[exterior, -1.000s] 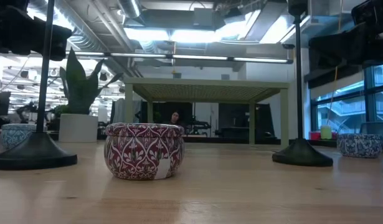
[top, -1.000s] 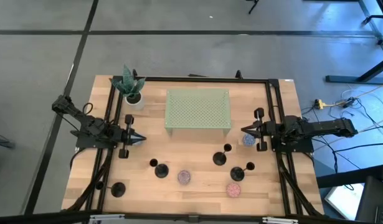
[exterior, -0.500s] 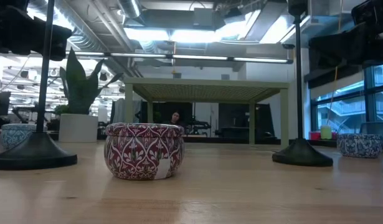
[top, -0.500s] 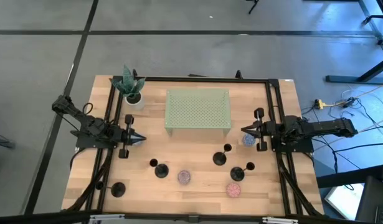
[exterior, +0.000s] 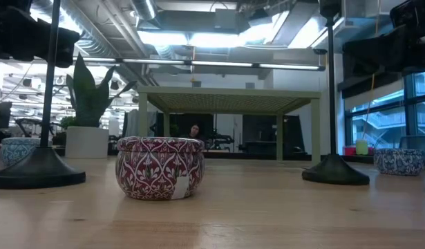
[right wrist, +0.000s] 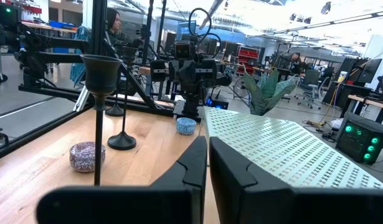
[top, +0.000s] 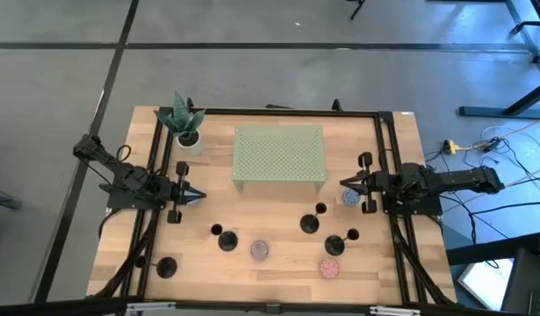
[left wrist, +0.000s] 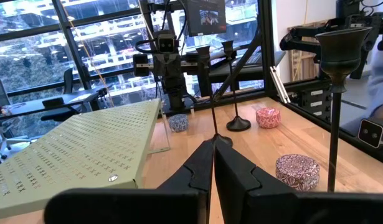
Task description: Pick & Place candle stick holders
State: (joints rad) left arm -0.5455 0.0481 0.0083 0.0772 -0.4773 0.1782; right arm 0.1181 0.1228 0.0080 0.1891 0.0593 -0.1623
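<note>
Four matte-black candle stick holders stand upright on their disc bases on the near half of the table: one at the near left point(top: 167, 267), one left of centre point(top: 226, 240), and two right of centre point(top: 311, 223) point(top: 336, 245). My left gripper point(top: 202, 195) is shut and empty at the table's left side; its shut fingers show in the left wrist view point(left wrist: 213, 152). My right gripper point(top: 342, 183) is shut and empty at the right side; its shut fingers show in the right wrist view point(right wrist: 207, 149). Both hover clear of the holders.
A pale green perforated stand point(top: 278, 156) sits at the far centre, and a potted plant point(top: 183, 125) at the far left. Speckled pucks lie among the holders: purple point(top: 259, 250), pink point(top: 329, 268), blue point(top: 351, 198). A black frame runs along the table's edges.
</note>
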